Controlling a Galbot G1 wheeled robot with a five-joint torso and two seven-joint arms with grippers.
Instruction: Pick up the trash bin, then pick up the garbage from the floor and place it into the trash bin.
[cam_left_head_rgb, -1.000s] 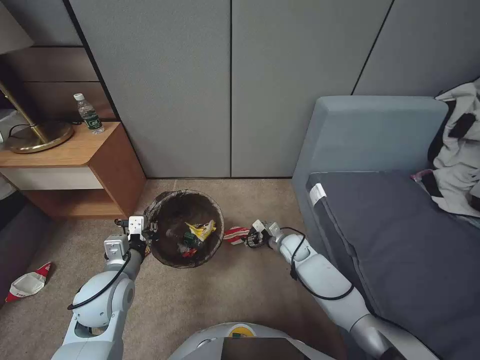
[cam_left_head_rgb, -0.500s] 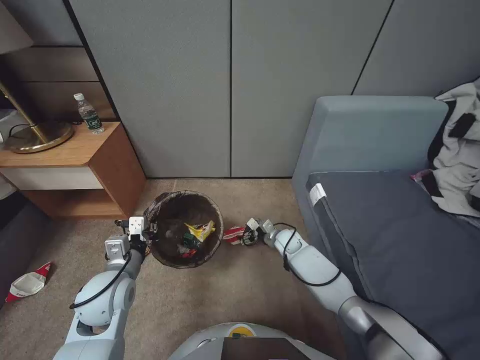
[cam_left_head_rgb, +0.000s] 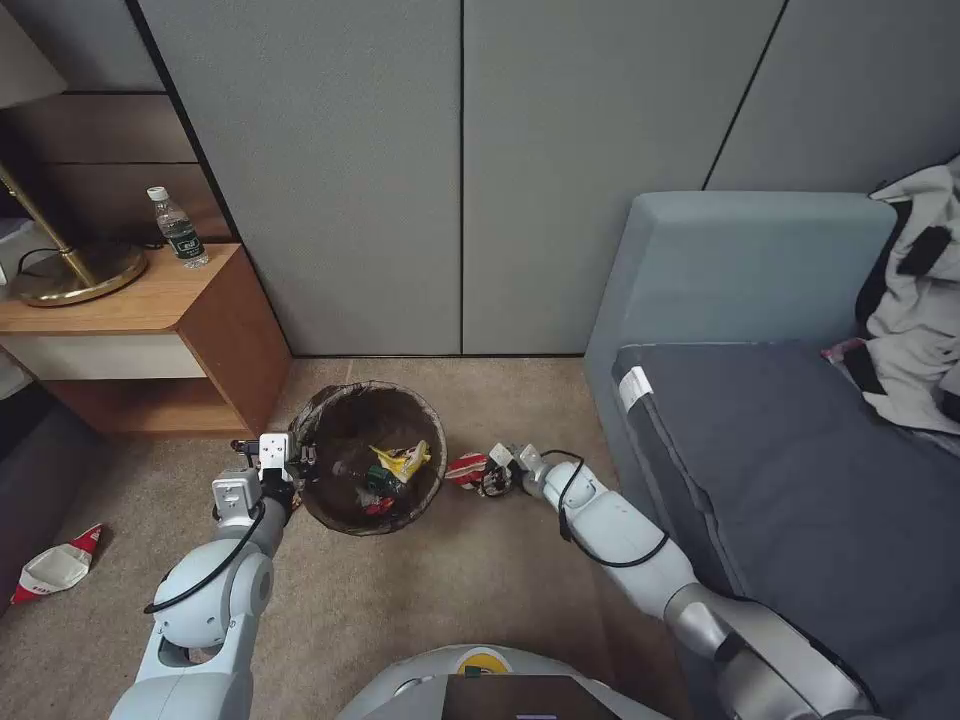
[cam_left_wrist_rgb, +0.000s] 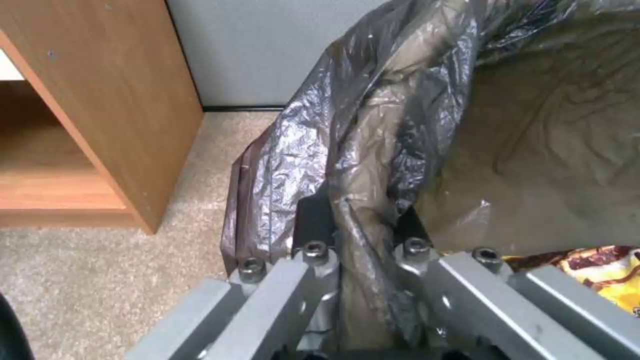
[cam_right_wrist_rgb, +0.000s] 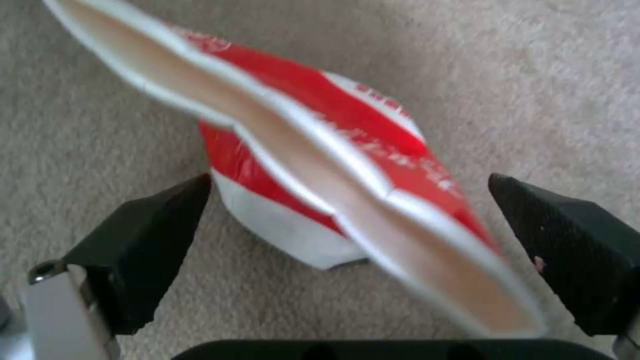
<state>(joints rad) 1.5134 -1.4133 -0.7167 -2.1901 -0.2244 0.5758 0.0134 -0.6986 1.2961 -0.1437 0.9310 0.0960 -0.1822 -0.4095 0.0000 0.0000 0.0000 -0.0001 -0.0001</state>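
Head view showed the small round dark brown plastic trash bin, lined with a crinkly dark bag, standing on the beige short-pile carpet floor before grey wall panels. A crushed red-and-white paper cup lay just beside the bin at its 3 o'clock. A wooden side table stood at 10 o'clock and a grey sofa at 3 o'clock; another crushed cup lay well apart at 8 o'clock. The left gripper was clamped on the bag-covered rim. The right gripper, arm stretched low, had its jaws spread wide either side of the cup, not touching it.
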